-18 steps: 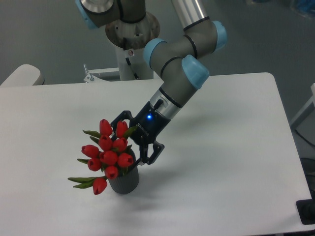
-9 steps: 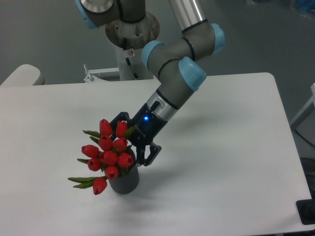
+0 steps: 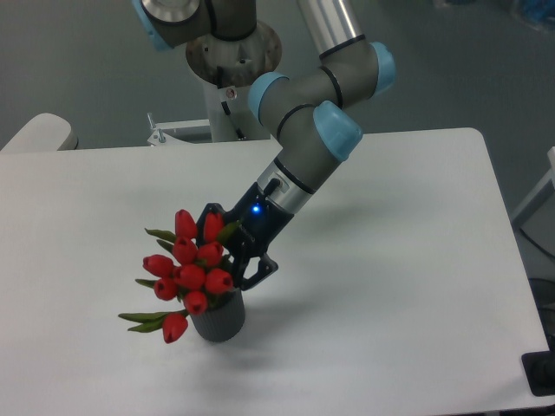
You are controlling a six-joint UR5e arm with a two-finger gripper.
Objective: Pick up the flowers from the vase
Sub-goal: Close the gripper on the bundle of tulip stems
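jaws half-hidden behind the flowers above the vase, closure impossible to tell

1. A white table with rounded corners fills most of the view; its top is plain and matte.
2. Behind the table lies a dull grey-blue floor, evenly lit, with no hard shadows.
3. At the far left edge a pale, rounded piece of furniture pokes in; what it is cannot be told.
4. A small metal bracket sits at the table's back edge.
5. At the lower right corner a dark object shows beside the table, and a pale upright edge stands above it.
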